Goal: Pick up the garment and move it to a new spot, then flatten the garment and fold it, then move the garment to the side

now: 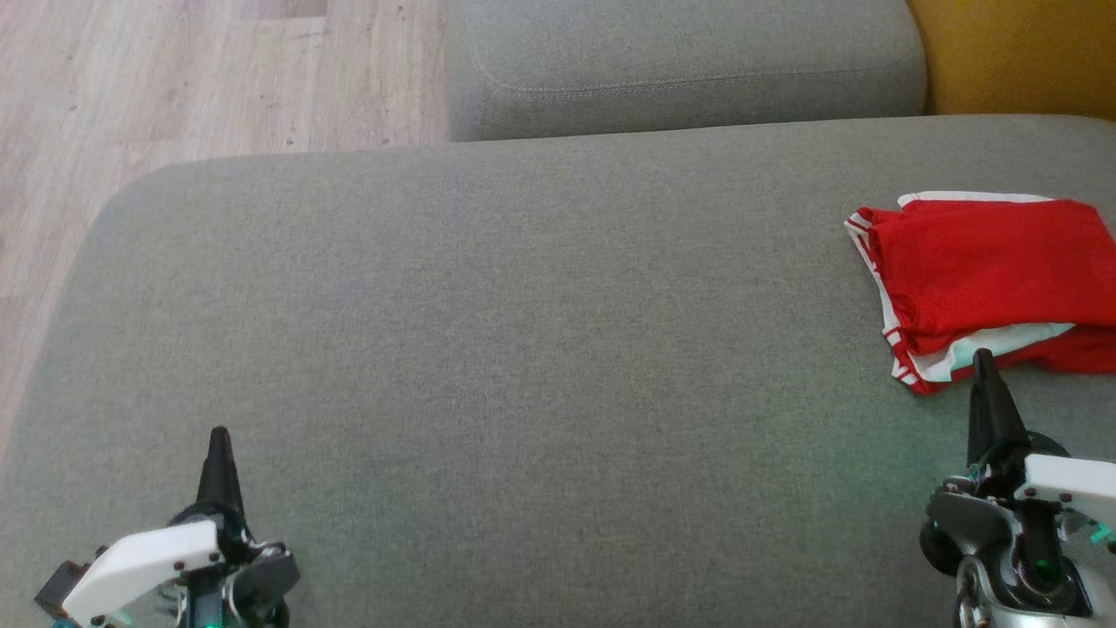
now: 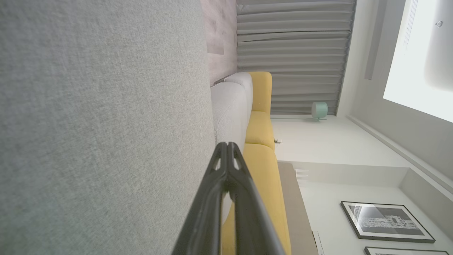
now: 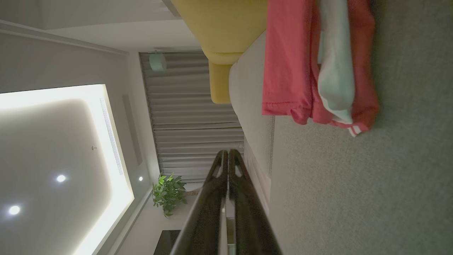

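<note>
A grey sofa seat [image 1: 523,349] spreads across the scene, with wooden floor [image 1: 174,78] beyond it on the far left and a yellow cushion [image 1: 1020,52] at the far right. The red garment [image 1: 985,262] (white trim showing at its edges) lies folded on the seat's right side. The right gripper [image 1: 983,356] hovers near its near edge, jaws pressed together and holding nothing. The left gripper [image 1: 218,433], near left, is likewise closed and empty.

The left gripper [image 1: 218,434] and right gripper [image 1: 983,358] carry tapered black fingers [image 1: 216,478]. White shells [image 1: 139,563] with dark screws [image 1: 179,565] cover both wrists.
</note>
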Available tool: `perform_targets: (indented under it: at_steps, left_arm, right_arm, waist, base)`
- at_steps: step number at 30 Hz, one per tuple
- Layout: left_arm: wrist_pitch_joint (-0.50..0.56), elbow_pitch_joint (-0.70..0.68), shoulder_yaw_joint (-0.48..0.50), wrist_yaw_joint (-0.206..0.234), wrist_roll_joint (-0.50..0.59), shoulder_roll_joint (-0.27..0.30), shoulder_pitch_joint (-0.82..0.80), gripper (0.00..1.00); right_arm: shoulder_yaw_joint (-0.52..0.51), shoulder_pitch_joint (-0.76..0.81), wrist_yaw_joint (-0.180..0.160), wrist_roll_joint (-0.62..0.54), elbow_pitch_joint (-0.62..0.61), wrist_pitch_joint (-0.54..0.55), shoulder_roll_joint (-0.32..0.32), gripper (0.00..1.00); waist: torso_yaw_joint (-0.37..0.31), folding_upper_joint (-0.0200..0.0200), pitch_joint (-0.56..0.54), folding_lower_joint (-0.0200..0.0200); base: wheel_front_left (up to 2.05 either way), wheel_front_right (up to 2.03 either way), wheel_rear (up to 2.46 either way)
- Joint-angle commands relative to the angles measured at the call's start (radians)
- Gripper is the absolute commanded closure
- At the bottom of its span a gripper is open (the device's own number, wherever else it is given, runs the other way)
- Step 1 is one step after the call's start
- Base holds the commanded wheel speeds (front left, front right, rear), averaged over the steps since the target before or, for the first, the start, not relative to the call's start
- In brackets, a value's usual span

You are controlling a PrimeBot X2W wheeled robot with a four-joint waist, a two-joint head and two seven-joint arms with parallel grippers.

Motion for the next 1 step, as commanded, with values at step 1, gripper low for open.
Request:
perform_targets:
  at_steps: [1]
  left_arm:
    - [0.003, -0.037, 0.042, -0.007, -0.005, 0.008, -0.051, 1.0]
  right_arm:
    - [0.016, -0.021, -0.001, -0.002, -0.038, 0.009, -0.009, 1.0]
  waist:
    - [0.0, 0.0, 0.0, 0.0]
  base:
    - [0.0, 0.0, 0.0]
